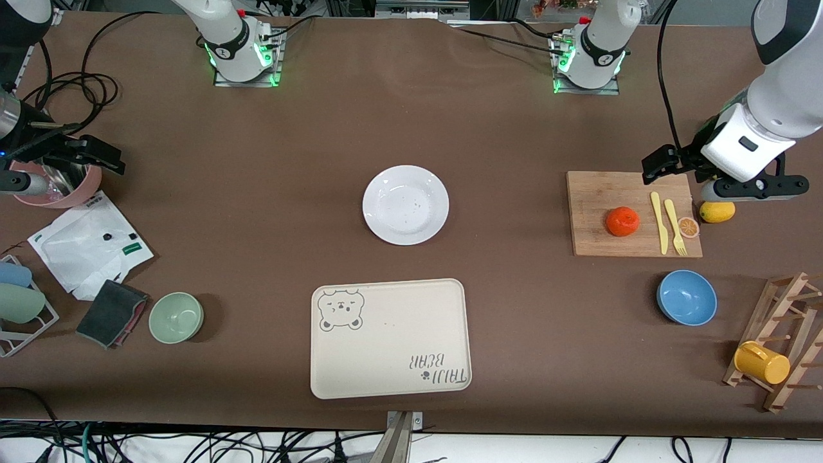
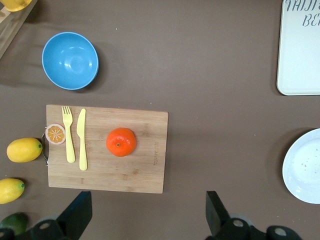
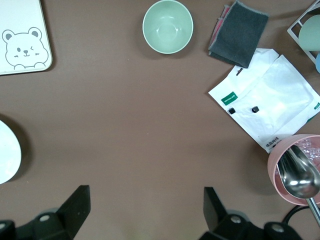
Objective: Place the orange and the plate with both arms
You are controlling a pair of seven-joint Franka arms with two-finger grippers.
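Note:
The orange rests on a wooden cutting board toward the left arm's end of the table. At the table's middle lies the white plate, with nothing on it. My left gripper hangs open and holds nothing, over bare table just off the board's edge. Over the right arm's end, my right gripper stands open above bare table beside a pink cup.
A yellow knife, fork and orange slice share the board, with a lemon beside it. The bear tray lies nearer the camera than the plate. Also here: blue bowl, green bowl, pink cup, white bag, mug rack.

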